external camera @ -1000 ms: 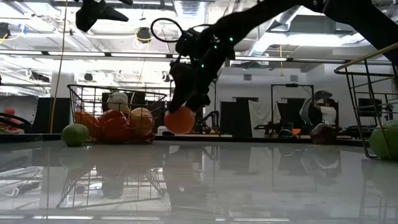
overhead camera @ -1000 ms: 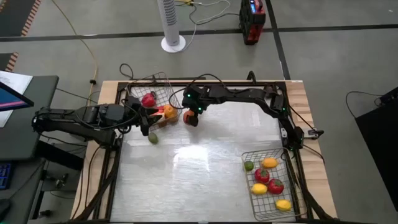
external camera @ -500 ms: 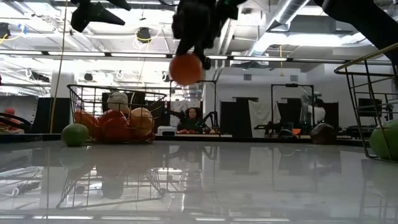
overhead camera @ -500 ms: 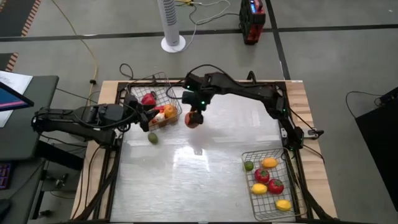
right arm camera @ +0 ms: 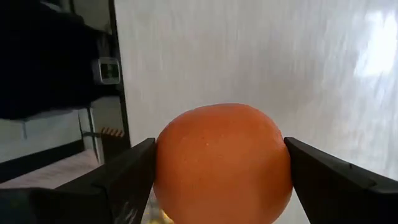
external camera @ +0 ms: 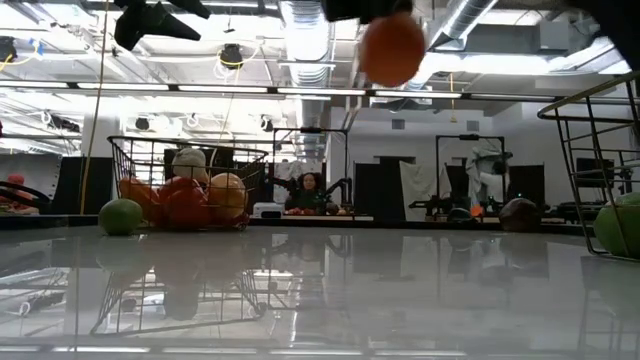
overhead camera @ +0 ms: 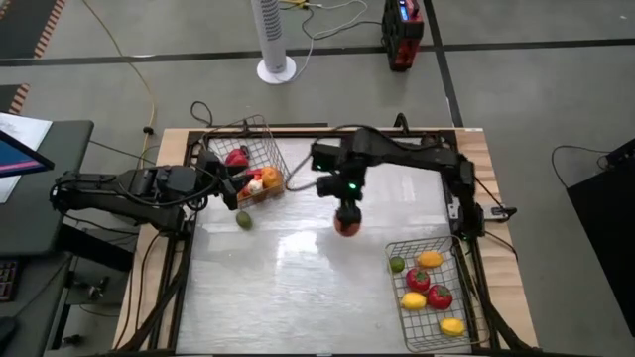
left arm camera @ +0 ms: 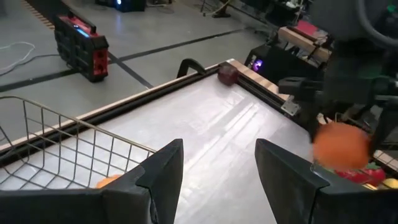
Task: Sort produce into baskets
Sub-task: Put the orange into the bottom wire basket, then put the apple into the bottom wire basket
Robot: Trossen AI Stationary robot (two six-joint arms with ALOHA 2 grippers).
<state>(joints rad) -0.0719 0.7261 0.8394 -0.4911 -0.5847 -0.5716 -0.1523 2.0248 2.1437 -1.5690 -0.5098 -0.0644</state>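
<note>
Right gripper (overhead camera: 346, 222): raised above the white table (overhead camera: 298, 288), about midway between the two baskets; jaws spread wide and clamped on either side of a round orange toy fruit (right arm camera: 222, 163), which is clear of the table.
Left gripper (left arm camera: 217, 171): raised well above the table near the far-left basket; fingers parted with nothing between them.
Far-left basket (overhead camera: 260, 151): silver wire-mesh rectangle at the table's far left corner, tilted, holding red, orange and white pieces of produce (overhead camera: 250, 173).
Green lime (overhead camera: 243, 219): on the table just beside the far-left basket, outside it.
Near-right basket (overhead camera: 432, 297): silver wire-mesh rectangle well apart from the far-left basket, at the table's opposite corner; contains one green lime, three yellow lemons and two red tomatoes.
</note>
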